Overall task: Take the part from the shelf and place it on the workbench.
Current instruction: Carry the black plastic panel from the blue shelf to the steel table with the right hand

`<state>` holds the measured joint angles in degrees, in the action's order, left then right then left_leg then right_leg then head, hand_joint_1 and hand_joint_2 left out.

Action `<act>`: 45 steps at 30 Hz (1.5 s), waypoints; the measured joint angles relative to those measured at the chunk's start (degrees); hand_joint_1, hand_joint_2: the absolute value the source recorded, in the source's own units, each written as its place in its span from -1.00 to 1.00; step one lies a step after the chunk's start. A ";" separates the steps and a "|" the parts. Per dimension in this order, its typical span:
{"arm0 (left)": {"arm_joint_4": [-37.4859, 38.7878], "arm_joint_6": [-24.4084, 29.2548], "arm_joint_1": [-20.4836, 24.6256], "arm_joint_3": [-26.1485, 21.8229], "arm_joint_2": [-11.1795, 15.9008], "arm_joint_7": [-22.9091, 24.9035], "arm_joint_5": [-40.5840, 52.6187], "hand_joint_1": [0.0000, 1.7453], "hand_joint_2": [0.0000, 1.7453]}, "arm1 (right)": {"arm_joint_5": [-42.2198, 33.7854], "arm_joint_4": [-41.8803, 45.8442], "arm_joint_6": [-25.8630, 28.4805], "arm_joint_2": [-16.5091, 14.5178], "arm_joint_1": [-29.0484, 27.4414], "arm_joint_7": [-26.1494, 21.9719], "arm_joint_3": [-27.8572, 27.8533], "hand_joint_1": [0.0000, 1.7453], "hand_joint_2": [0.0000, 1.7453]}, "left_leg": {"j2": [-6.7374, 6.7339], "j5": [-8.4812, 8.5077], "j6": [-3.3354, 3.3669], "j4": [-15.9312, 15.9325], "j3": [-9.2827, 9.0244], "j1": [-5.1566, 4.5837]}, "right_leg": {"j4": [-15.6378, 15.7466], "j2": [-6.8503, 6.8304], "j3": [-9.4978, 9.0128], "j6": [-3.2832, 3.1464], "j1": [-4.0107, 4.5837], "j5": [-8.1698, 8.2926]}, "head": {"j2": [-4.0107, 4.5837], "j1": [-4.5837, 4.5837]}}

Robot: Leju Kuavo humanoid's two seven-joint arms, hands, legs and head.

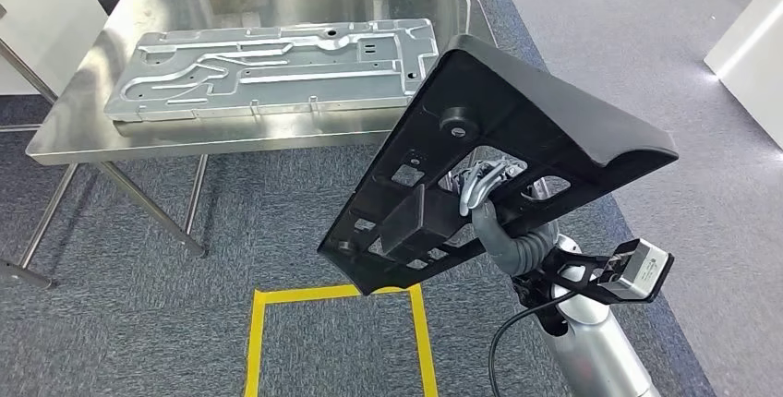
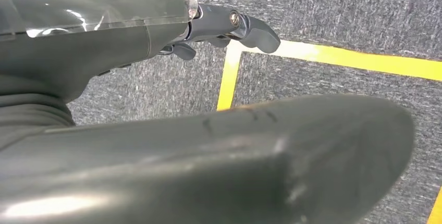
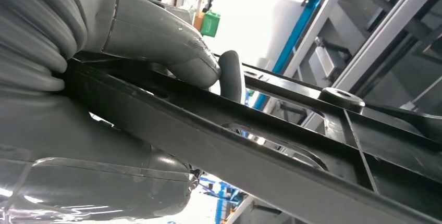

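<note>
- My right robot hand (image 1: 487, 196) holds the black plastic part (image 1: 517, 129) from underneath; in the head view its pale fingers reach up through an opening in the ribbed underside, and in the right wrist view the thick grey thumb (image 3: 172, 47) presses on one face of the part's edge (image 3: 250, 146) with a dark finger (image 3: 231, 75) curled over it.
- I see the part raised in the air, tilted steeply, over the grey carpet (image 1: 277, 222) and just short of the counter (image 1: 83, 129), not touching it.
- My left robot hand (image 2: 229, 28) hangs over the carpet with its dark fingers bent and nothing in them; I cannot tell how tightly they are curled.
- On the steel counter lies a flat silver stamped metal plate (image 1: 277, 69), well apart from the part.
- On the floor below the part I see a yellow tape outline (image 1: 337, 328).
- A black cable (image 1: 503, 342) loops beside my right arm's silver forearm (image 1: 596, 355).
</note>
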<state>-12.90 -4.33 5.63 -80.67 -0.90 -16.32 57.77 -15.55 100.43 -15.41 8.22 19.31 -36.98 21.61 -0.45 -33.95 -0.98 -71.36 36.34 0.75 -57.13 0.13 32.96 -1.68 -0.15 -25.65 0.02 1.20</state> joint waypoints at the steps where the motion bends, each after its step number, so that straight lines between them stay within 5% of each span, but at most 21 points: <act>1: 0.00 0.00 -0.10 0.00 0.02 -0.01 0.00 -1.00 -1.00 | 0.07 0.00 0.02 0.00 -0.17 0.00 0.02 1.00 1.00 | 0.00 -0.80 -0.03 -2.17 1.94 0.00 | -0.01 0.12 -0.40 -0.04 0.09 -0.39 | 0.00 0.00; 3: 0.00 -0.03 -0.28 0.01 0.02 -0.03 0.00 -1.00 -1.00 | 0.19 -0.01 0.04 0.00 -0.43 0.00 0.07 1.00 1.00 | 0.00 1.07 0.13 -0.80 3.12 -0.01 | -0.05 0.38 -1.50 0.01 0.23 -1.27 | 0.00 0.00; 5: 0.00 -0.06 -0.31 0.02 0.08 -0.07 0.00 -1.00 -1.00 | 0.25 -0.03 0.04 0.00 -0.52 -0.01 0.12 1.00 1.00 | 0.05 6.71 0.62 6.54 1.25 -0.11 | -0.09 0.50 -2.82 0.23 0.34 -2.31 | 0.00 -0.01; 7: 0.00 -0.06 -0.27 0.03 0.20 -0.10 0.00 -1.00 -1.00 | 0.32 -0.08 0.04 0.00 -0.56 -0.04 0.14 1.00 1.00 | 0.11 9.71 1.25 11.87 -0.29 -0.47 | -0.16 0.59 -3.42 0.72 0.41 -3.10 | 0.00 -0.01; 12: 0.00 -0.05 -0.27 0.07 0.36 -0.15 0.01 -1.00 -1.00 | 1.09 -0.13 0.46 0.06 -0.74 -0.10 0.14 1.00 1.00 | 0.44 9.55 2.79 13.50 -1.82 -0.39 | -3.16 0.52 -2.63 2.42 0.30 -4.40 | 0.00 -0.01; 15: 0.00 -0.05 -0.15 0.11 0.36 -0.25 0.01 -1.00 -1.00 | 2.97 -0.19 1.74 0.07 -0.81 0.04 0.17 1.00 1.00 | 1.03 8.93 3.22 13.74 -2.67 -0.30 | -13.07 0.38 3.56 3.36 -0.19 -8.03 | 0.00 -0.02; 17: 0.00 -0.07 -0.23 0.13 0.34 -0.32 -0.01 -1.00 -1.00 | 3.93 -0.29 2.25 0.08 -0.97 0.20 0.28 1.00 1.00 | 1.42 8.26 3.22 13.71 -3.38 -0.28 | -16.49 0.26 6.94 3.66 -0.54 -8.55 | 0.00 -0.02; 20: 0.00 -0.07 -0.40 0.13 0.28 -0.39 -0.05 -1.00 -1.00 | 3.93 -0.36 2.37 0.20 -0.90 0.25 0.38 1.00 1.00 | 1.94 6.88 2.94 13.75 -5.27 -0.26 | -7.88 0.14 5.33 3.35 -0.69 -1.28 | 0.00 -0.02; 22: 0.00 -0.07 -0.33 0.13 0.27 -0.46 -0.10 -1.00 -1.00 | 3.70 -0.44 2.43 0.25 -0.76 0.20 0.39 1.00 1.00 | 2.12 6.09 2.37 13.81 -5.95 -0.34 | -2.11 0.07 3.77 2.71 -0.37 1.52 | 0.00 -0.01; 27: 0.01 -0.07 -0.25 0.13 0.26 -0.57 -0.22 -1.00 -1.00 | 3.38 -0.49 2.41 0.49 -0.57 0.00 0.39 1.00 1.00 | 1.60 5.05 0.68 11.47 -6.01 -0.35 | -0.20 0.13 1.84 0.74 -0.31 1.29 | 0.00 0.03; 31: 0.02 -0.04 -0.14 0.13 0.23 -0.69 -0.22 -1.00 -1.00 | 2.97 -0.51 2.11 0.50 -0.44 0.17 0.42 1.00 1.00 | 1.05 -0.06 0.00 -1.43 1.62 -0.10 | -0.03 0.03 0.04 0.11 -0.16 -0.03 | 0.00 0.04; 32: 0.02 -0.04 -0.25 0.13 0.22 -0.69 -0.22 -1.00 -1.00 | 2.89 -0.54 2.08 0.50 -0.48 0.25 0.43 1.00 1.00 | 0.99 -0.11 -0.13 -2.73 3.02 -0.10 | -0.04 0.05 -0.39 0.12 -0.11 -0.41 | 0.00 0.04; 34: 0.02 -0.04 -0.39 0.13 0.20 -0.69 -0.22 -1.00 -1.00 | 2.81 -0.58 2.06 0.50 -0.54 0.31 0.45 1.00 1.00 | 0.88 3.55 -0.10 1.15 2.63 -0.10 | -0.06 0.07 -1.58 0.29 -0.08 -1.28 | 0.00 0.04; 35: 0.02 -0.04 -0.39 0.13 0.20 -0.69 -0.22 -1.00 -1.00 | 2.77 -0.59 2.06 0.50 -0.54 0.31 0.45 1.00 1.00 | 0.79 6.42 0.11 5.41 1.26 -0.10 | -0.06 0.04 -2.24 0.44 -0.07 -1.78 | 0.00 0.04; 37: 0.02 -0.04 -0.32 0.14 0.19 -0.68 -0.23 -1.00 -1.00 | 2.71 -0.60 2.06 0.50 -0.49 0.30 0.45 1.00 1.00 | 0.63 9.04 0.74 11.60 -0.88 -0.37 | -0.09 -0.03 -3.14 0.95 0.01 -2.56 | 0.00 0.04; 42: 0.02 0.00 -0.41 0.13 0.11 -0.69 -0.23 -1.00 -1.00 | 2.66 -0.55 2.07 0.52 -0.43 0.35 0.43 1.00 1.00 | 0.77 9.40 2.68 13.46 -2.41 -0.42 | -2.43 -0.03 -2.94 2.61 0.02 -3.34 | 0.00 0.02; 45: 0.02 0.00 -0.28 0.13 0.09 -0.69 -0.24 -1.00 -1.00 | 2.57 -0.46 2.12 0.51 -0.33 0.37 0.44 1.00 1.00 | 0.83 8.89 3.31 13.71 -3.27 -0.37 | -11.45 -0.05 2.36 3.31 -0.21 -7.10 | 0.00 0.02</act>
<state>-12.88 -4.33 5.35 -80.54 -0.81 -17.00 57.53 -12.98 99.97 -13.29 8.73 18.99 -36.61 22.04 0.38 -25.06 2.34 -57.64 33.06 0.39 -68.58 0.07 35.33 1.62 -0.35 -32.75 0.02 1.22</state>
